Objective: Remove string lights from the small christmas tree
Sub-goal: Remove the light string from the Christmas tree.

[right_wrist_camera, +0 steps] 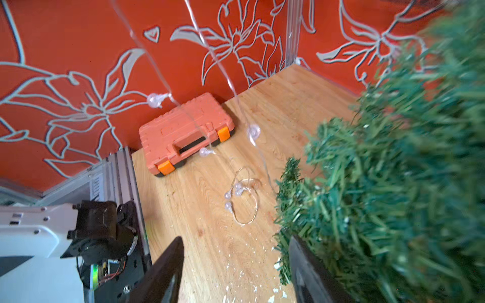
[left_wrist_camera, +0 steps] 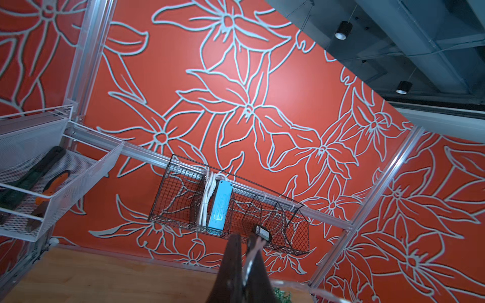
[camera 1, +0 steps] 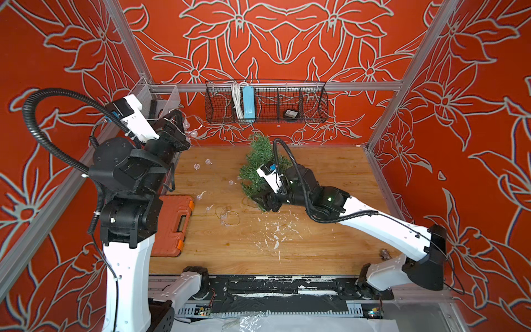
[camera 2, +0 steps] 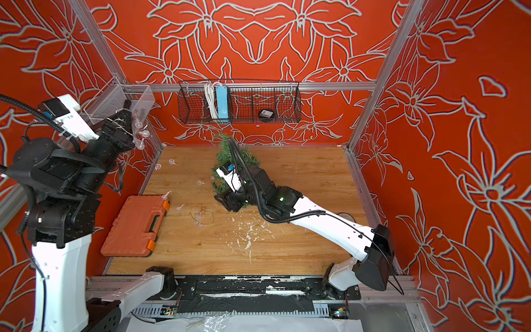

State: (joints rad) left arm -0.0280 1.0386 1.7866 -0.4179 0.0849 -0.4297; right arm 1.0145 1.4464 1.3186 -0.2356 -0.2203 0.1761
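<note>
While the left gripper (left_wrist_camera: 244, 242) is clamping the lights (camera 1: 193, 134), raised over the table's (camera 1: 316, 244) rear-left corner, the strand is hanging down to a loop lying mid-table, near the tree (camera 1: 258, 156). The right gripper (right_wrist_camera: 236, 275) is sitting with jaws apart, gripping nothing, one finger (right_wrist_camera: 309, 267) just beside the tree, which is leaning by the middle of the rear edge.
</note>
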